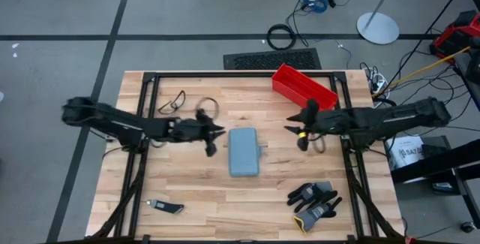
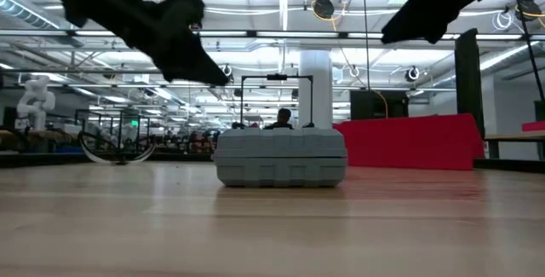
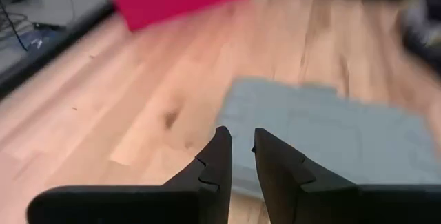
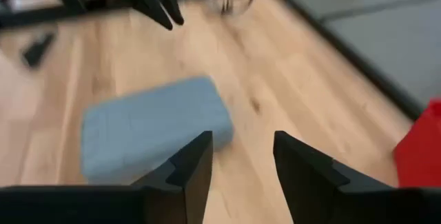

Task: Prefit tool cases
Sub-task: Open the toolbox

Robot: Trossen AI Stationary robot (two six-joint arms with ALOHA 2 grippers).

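The tool case (image 1: pixel 243 152) lies mid-table between both arms, with the bin (image 1: pixel 303 86) behind it.

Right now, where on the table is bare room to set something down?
Bare wood lies at the front, between the small tool and the gloves, below the case. The left rear corner by the glasses is mostly free. The middle is crowded: left tool and right tool flank the case, with the red bin behind.
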